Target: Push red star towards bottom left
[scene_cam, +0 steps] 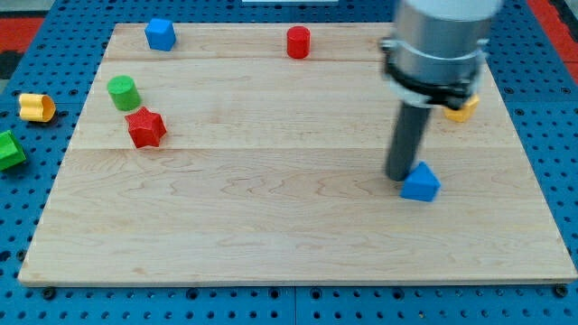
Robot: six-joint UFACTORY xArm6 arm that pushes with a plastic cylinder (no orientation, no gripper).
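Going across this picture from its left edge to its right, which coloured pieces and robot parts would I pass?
Green piece off the board → yellow piece off the board → green cylinder → red star → blue block → red cylinder → my tip → blue triangle-shaped block → orange block, partly hidden behind the arm.

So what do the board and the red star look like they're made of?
The board looks like pale wood with a smooth finish: grain lines and plank seams run across it. The red star is a solid, evenly coloured matte piece, probably painted wood or plastic; the view can't settle which.
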